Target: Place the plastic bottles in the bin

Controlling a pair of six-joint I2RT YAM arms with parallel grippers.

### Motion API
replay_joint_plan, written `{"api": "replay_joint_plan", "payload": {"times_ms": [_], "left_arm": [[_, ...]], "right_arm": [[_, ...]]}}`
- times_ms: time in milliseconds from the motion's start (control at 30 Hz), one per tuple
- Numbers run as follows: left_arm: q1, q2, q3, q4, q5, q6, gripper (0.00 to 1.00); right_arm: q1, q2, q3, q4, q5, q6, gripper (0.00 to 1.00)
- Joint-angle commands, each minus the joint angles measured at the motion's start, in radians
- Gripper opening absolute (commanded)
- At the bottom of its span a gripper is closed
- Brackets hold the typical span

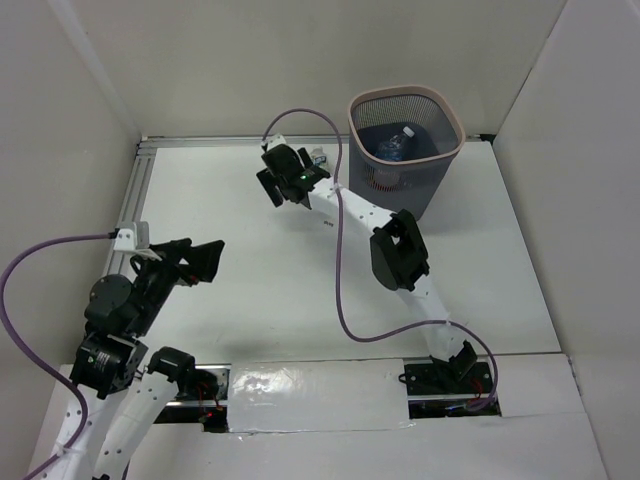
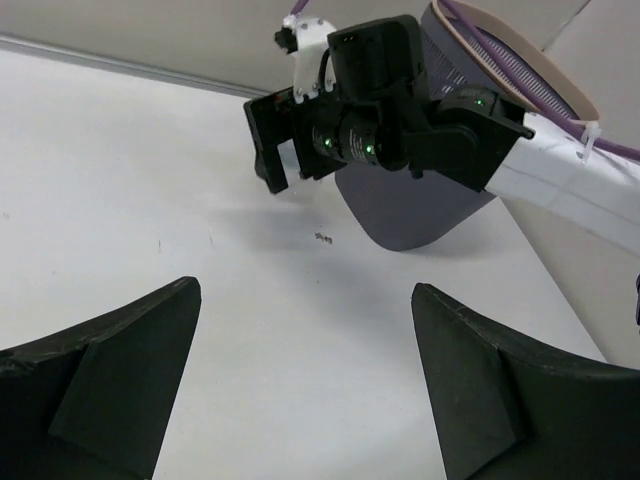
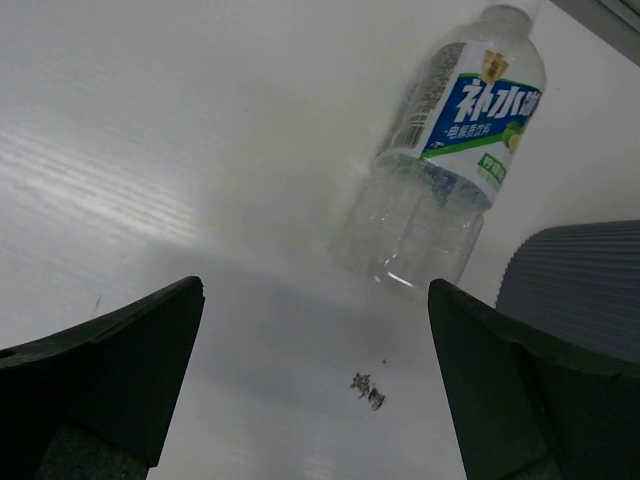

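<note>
Right pincer [image 1: 280, 190] hangs spread wide and empty in the upper middle of the overhead frame, jaws apart with nothing between them. The left pincer [image 1: 205, 262], at the left of that frame, is spread and empty too. One clear bottle [image 1: 318, 157] with a blue label lies on its side on the white table [image 1: 250, 300], just right of the right pincer and left of the bin [image 1: 455, 125], close to the metal rail [image 1: 200, 140] along the table's far edge. The bin stands at the top right, near the far corner where the white walls meet. Between the two pincers and down the middle of the frame the table is bare and open. From the right wrist, the bottle [image 3: 440, 170] fills the upper right beyond the spread right pincer [image 3: 315, 330]; its cap points to the top edge, the bin [image 3: 580, 290] wall cuts in at the right, and a small dark mark [image 3: 367, 390] lies on the table. The overhead view scarcely shows that bottle, mostly hidden by the arm. From the left wrist, the left pincer [image 2: 305, 300] frames the right pincer [image 2: 270, 150] and the bin [image 2: 400, 215] behind it; no bottle shows there. Only the overhead view looks into the bin, where a bottle in the bin [image 1: 392, 148] with blue on it shows; how many lie there cannot be told. Count: two arms, one bin, one bottle on the table.
</note>
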Motion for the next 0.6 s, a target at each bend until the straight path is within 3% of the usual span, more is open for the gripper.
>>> {"api": "replay_joint_plan", "payload": {"times_ms": [0,567], "left_arm": [[0.004,-0.035,-0.024,-0.056,-0.026,-0.039,0.99],[0.013,-0.059,-0.081,-0.090,-0.015,-0.067,0.99]], "right_arm": [[-0.019,0.023,0.102,0.030,0.080,0.061,1.00],[-0.114,0.184,0.179,0.099,0.232,0.061,1.00]]}}
